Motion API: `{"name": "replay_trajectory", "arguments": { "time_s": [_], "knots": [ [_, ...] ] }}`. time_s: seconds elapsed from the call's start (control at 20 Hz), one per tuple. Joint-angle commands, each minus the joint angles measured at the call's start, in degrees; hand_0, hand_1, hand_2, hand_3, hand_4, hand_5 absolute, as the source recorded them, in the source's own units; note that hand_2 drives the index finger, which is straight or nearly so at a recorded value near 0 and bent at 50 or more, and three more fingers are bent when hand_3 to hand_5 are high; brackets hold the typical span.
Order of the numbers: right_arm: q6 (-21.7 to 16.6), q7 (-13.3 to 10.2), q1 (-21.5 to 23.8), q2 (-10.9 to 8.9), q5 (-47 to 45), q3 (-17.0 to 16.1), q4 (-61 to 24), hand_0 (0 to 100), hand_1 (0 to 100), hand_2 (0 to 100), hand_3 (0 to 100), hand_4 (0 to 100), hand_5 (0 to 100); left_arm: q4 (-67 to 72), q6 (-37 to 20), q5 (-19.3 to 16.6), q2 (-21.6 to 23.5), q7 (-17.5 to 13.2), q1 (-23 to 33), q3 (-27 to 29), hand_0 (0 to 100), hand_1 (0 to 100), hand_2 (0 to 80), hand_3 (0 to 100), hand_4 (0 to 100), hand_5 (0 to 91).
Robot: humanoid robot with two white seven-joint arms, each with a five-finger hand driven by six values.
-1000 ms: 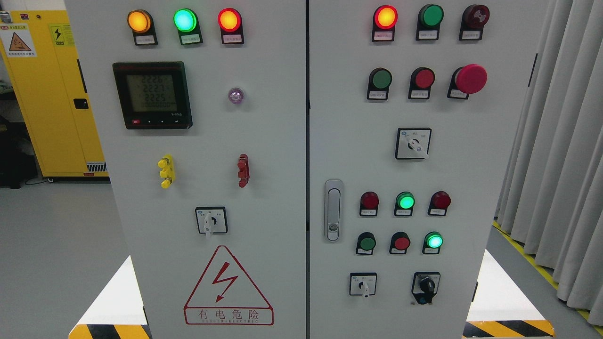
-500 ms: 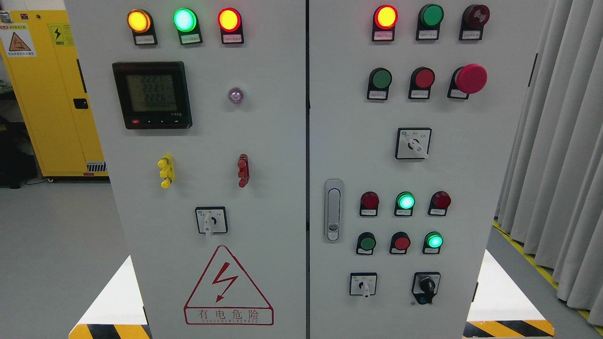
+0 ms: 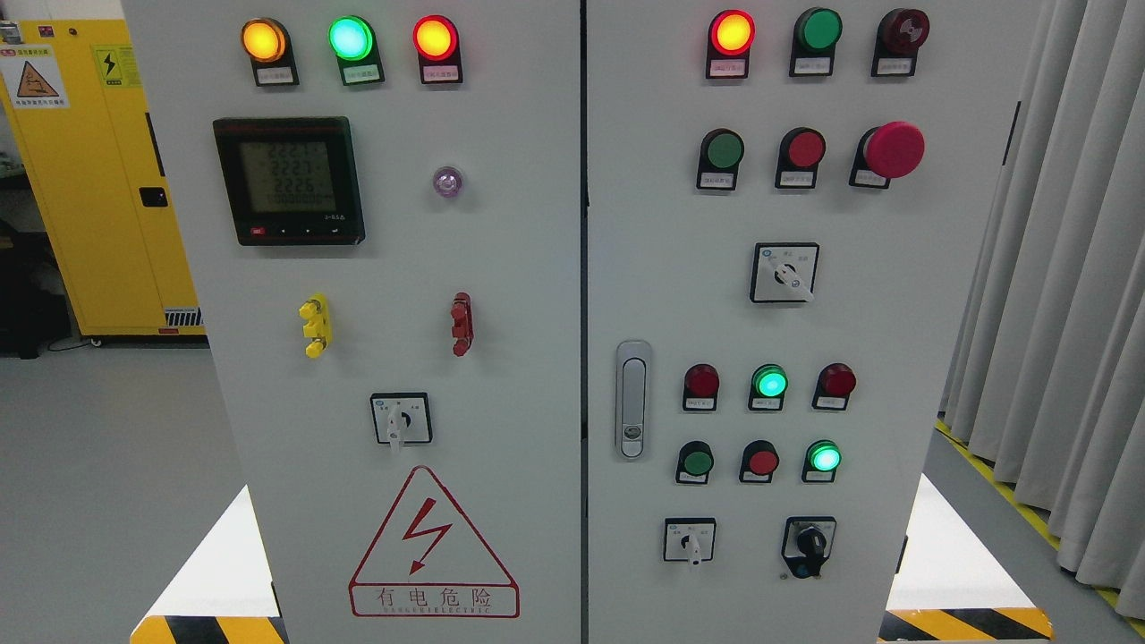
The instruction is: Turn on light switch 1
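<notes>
A grey electrical cabinet [image 3: 528, 295] fills the head view, with two doors. The right door carries a lit red lamp [image 3: 733, 32], an unlit green lamp [image 3: 818, 29], green [image 3: 723, 150] and red [image 3: 804, 148] push buttons, a red mushroom stop button [image 3: 894, 149] and a white rotary selector [image 3: 785, 273]. Lower down are small lamps, one lit green [image 3: 769, 383], push buttons with one lit green [image 3: 824, 458], a white selector [image 3: 690, 540] and a black knob switch [image 3: 810, 542]. I cannot read which label marks light switch 1. Neither of my hands shows.
The left door holds orange, green and red lit lamps [image 3: 350, 38], a digital meter [image 3: 289, 180], yellow [image 3: 316, 326] and red [image 3: 461, 324] terminals, a selector [image 3: 401, 419] and a red warning triangle [image 3: 433, 546]. A yellow cabinet [image 3: 98, 170] stands behind left, grey curtains [image 3: 1064, 295] at right.
Only the meter's digits flicker; nothing else has moved.
</notes>
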Motion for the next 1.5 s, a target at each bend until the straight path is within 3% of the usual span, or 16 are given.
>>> {"name": "replay_trajectory", "arguments": {
  "time_s": [0.0,0.55,0.9,1.45],
  "knots": [
    [0.03,0.05,0.0,0.0,0.0,0.0,0.0,0,50,4,0,0,0,-21.78,1.58,0.15,0.28,0.79,0.1,0.22,16,57,50.5,69,74,73.9],
    [0.03,-0.04,0.0,0.0,0.0,0.0,0.0,0,50,4,0,0,0,-35.85,14.33,-0.46,0.28,3.17,-4.73,-0.58,15,58,56.1,81,79,78.7],
    [0.03,0.05,0.0,0.0,0.0,0.0,0.0,0,50,4,0,0,0,-40.15,17.31,-0.46,0.63,4.75,-7.46,-1.37,22,61,56.3,83,79,80.3],
    [0.03,-0.04,0.0,0.0,0.0,0.0,0.0,0,50,4,0,0,0,-41.57,22.33,-0.55,0.28,7.04,-15.19,-2.6,25,66,56.7,84,79,81.4]
  ]
}}
